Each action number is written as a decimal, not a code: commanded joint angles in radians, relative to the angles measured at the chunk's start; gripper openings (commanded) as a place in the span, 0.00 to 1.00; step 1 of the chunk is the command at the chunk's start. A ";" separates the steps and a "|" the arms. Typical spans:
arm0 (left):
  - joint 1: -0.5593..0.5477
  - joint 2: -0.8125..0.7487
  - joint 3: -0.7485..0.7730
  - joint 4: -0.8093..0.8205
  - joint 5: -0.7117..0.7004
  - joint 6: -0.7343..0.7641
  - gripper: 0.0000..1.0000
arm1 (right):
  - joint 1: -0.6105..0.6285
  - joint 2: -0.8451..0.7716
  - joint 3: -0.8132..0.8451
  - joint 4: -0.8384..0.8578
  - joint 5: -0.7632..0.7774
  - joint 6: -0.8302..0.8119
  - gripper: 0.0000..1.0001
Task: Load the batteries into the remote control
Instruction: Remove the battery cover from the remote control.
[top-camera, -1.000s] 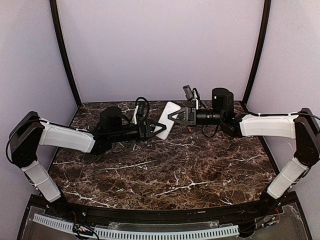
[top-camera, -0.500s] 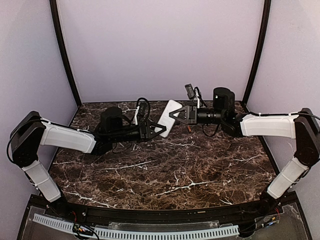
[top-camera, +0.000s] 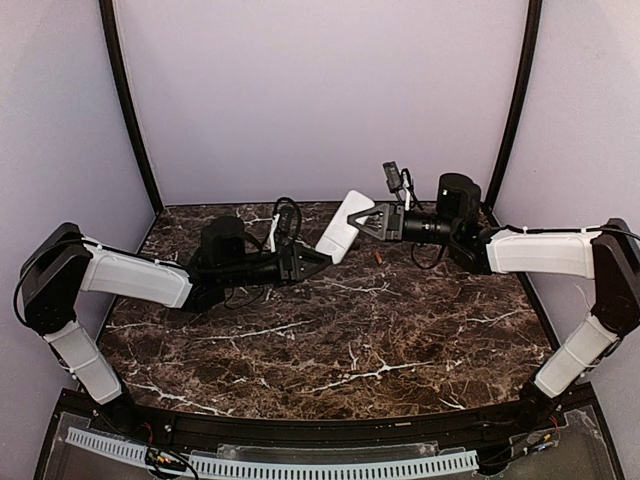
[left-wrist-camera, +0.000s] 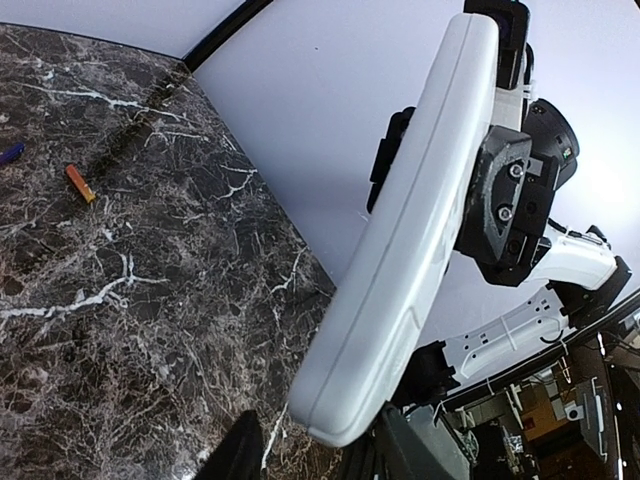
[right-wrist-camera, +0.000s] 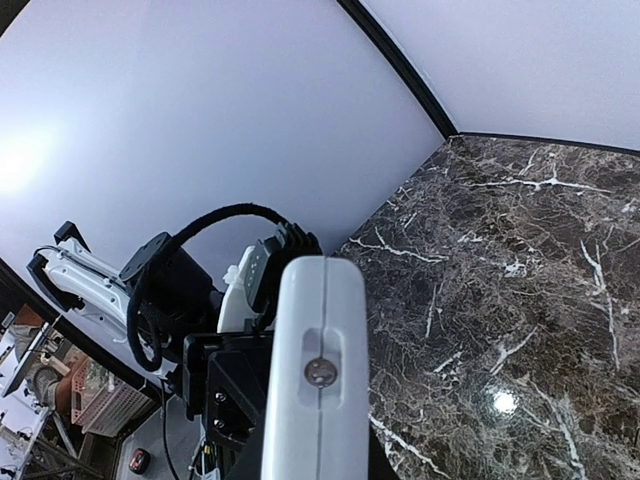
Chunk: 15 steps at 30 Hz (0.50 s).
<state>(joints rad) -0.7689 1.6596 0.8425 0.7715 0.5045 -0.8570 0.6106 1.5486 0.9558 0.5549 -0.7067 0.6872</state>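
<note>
Your right hand (top-camera: 364, 222) pinches the remote control (top-camera: 340, 232) aloft; whether your left hand (top-camera: 316, 256) grips its lower end is unclear, so seat it squarely before releasing.

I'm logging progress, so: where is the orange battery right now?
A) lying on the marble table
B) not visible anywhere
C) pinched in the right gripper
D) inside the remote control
A: the orange battery lies on the table, apart from the remote control.
</note>
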 joint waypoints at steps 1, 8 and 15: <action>0.002 -0.011 -0.029 0.021 0.005 -0.004 0.45 | 0.006 -0.037 -0.006 0.102 -0.041 0.017 0.00; 0.002 -0.008 -0.030 0.133 -0.047 -0.090 0.64 | 0.026 -0.030 -0.029 0.104 0.025 -0.006 0.00; -0.001 0.067 -0.025 0.309 -0.119 -0.239 0.61 | 0.057 -0.030 -0.046 0.131 0.107 0.001 0.00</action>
<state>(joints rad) -0.7685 1.6886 0.8192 0.9646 0.4305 -1.0084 0.6498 1.5444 0.9257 0.6140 -0.6563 0.6899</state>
